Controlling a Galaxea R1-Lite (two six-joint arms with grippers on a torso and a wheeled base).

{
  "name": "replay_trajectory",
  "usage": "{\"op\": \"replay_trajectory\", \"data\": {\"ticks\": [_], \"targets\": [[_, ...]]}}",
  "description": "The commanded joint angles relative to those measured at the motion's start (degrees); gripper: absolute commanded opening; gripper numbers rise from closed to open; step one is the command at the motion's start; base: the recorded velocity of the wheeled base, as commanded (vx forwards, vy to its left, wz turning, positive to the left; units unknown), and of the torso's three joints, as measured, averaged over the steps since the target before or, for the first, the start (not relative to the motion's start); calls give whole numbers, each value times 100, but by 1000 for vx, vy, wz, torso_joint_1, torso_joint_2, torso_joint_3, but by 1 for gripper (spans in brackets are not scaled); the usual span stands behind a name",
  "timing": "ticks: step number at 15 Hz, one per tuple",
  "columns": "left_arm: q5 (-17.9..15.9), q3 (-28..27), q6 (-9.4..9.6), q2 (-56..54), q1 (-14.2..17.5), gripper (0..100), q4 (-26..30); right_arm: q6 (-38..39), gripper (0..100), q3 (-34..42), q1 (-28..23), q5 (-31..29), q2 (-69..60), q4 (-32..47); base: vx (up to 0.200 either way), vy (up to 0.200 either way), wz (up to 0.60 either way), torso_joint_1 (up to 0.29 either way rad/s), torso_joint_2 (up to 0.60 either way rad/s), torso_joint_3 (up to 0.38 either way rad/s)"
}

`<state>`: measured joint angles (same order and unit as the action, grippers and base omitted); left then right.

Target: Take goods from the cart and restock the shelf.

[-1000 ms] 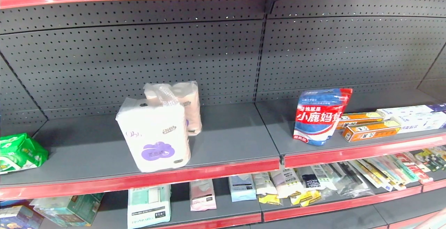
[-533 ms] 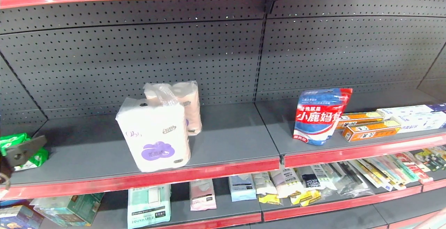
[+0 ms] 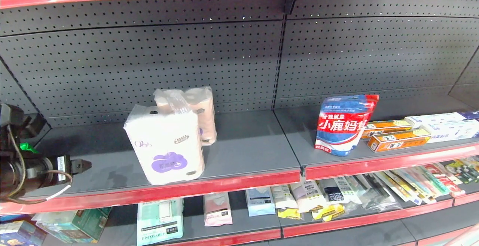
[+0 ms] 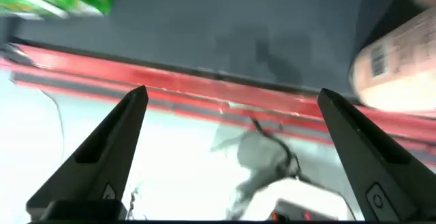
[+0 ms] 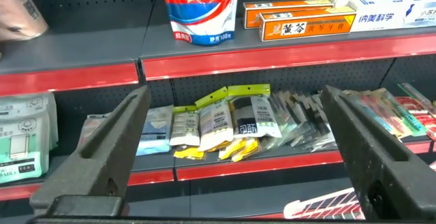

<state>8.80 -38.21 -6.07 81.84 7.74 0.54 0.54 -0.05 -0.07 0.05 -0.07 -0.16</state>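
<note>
A white toilet-paper pack with purple print [image 3: 166,146] stands near the front of the grey shelf [image 3: 247,145]. A clear-wrapped pack of rolls [image 3: 198,111] stands right behind it. My left gripper [image 3: 80,165] is at the shelf's front edge, left of the white pack. In the left wrist view it [image 4: 233,93] is open with nothing between its fingers, the red shelf lip [image 4: 204,91] just ahead. My right gripper [image 5: 235,91] is open and empty, held lower and back from the shelves. It faces the small packets on the lower shelf.
A green pack [image 3: 26,148] lies at the shelf's far left, mostly behind my left arm. The blue-red pouch [image 3: 344,124] and toothpaste boxes [image 3: 398,140] fill the right bay. Small packets [image 3: 318,197] line the lower shelf. A white wire cart edge [image 5: 320,210] shows below the right gripper.
My left arm has come up into the head view from the lower left and moved right along the shelf front, now covering most of the green pack. The goods have not moved.
</note>
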Motion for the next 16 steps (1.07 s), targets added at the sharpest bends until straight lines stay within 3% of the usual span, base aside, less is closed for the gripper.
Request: {"op": "replay_trajectory", "data": {"ticks": [1, 5, 9, 12, 16], "targets": [[-195, -91, 18, 781, 201, 100, -150, -1, 100, -4, 7, 4, 7, -2, 0, 0, 0, 0, 0, 0], [-309, -196, 18, 1889, 70, 100, -1240, -1, 100, -4, -1, 4, 7, -2, 0, 0, 0, 0, 0, 0], [-783, -231, 18, 2363, 34, 100, -1583, -1, 100, -4, -1, 4, 7, -2, 0, 0, 0, 0, 0, 0], [-819, -240, 27, 2636, -53, 100, -2014, -1, 100, -4, 7, 4, 7, -2, 0, 0, 0, 0, 0, 0], [-819, -328, 308, 2856, -282, 100, -2110, -1, 100, -4, 7, 4, 7, -2, 0, 0, 0, 0, 0, 0]]}}
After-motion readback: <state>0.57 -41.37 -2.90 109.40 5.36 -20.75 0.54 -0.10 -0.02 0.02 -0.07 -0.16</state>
